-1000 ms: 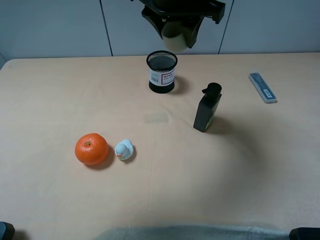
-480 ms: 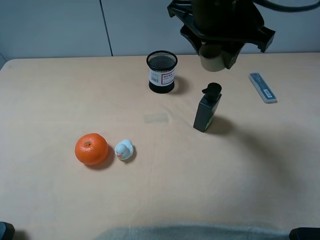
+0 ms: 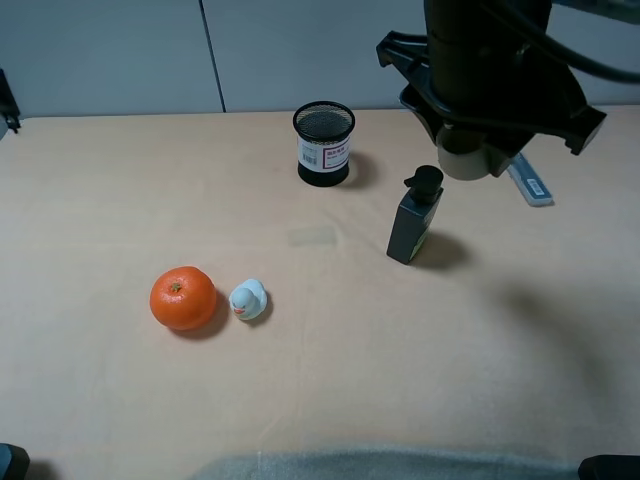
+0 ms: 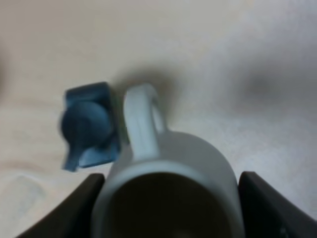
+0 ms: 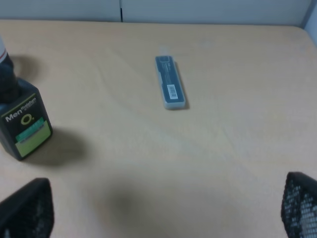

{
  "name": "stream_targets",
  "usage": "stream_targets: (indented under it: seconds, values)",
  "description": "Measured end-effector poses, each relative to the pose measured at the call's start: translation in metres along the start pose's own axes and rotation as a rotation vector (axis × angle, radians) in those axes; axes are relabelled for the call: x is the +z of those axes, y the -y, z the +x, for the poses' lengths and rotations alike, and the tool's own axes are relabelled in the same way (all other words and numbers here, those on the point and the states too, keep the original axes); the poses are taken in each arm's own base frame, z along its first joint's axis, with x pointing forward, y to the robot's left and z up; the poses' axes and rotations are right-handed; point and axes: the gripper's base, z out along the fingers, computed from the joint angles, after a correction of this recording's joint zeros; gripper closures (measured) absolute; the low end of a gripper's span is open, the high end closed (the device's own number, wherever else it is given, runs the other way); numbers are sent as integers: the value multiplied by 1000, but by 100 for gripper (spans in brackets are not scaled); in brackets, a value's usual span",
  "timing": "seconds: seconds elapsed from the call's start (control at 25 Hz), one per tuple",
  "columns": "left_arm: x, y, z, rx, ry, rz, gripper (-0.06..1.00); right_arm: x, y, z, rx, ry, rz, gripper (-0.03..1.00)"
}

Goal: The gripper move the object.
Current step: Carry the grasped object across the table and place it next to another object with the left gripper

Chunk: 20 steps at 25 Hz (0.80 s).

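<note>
The left gripper, clenched on the small beige cup above the desk, should clear the black bottle before lowering it upright onto bare surface.

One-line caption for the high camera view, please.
Left gripper holds the beige cup aloft near the black bottle; orange, duck and mesh holder sit on the table.

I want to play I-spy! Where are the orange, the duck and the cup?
orange (image 3: pixel 183 298), high view, middle of its peel.
duck (image 3: pixel 247 299), high view, its body.
cup (image 4: pixel 198 154), left wrist view, its outer wall.
</note>
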Motion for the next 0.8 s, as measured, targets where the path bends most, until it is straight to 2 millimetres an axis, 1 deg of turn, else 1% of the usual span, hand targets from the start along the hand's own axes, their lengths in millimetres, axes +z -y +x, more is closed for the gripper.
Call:
stream_targets:
  seconds: [0.12, 0.24, 0.32, 0.68, 0.8]
  values:
    - [10, 10, 4, 18, -21, 7, 39, 0, 0, 0, 0, 0, 0, 28]
    - [22, 15, 6, 26, -43, 9, 39, 0, 0, 0, 0, 0, 0, 28]
    - [28, 16, 7, 28, -54, 7, 39, 0, 0, 0, 0, 0, 0, 28]
    - [66, 16, 14, 31, -124, -11, 39, 0, 0, 0, 0, 0, 0, 28]
    - [74, 16, 15, 33, -133, -14, 39, 0, 0, 0, 0, 0, 0, 28]
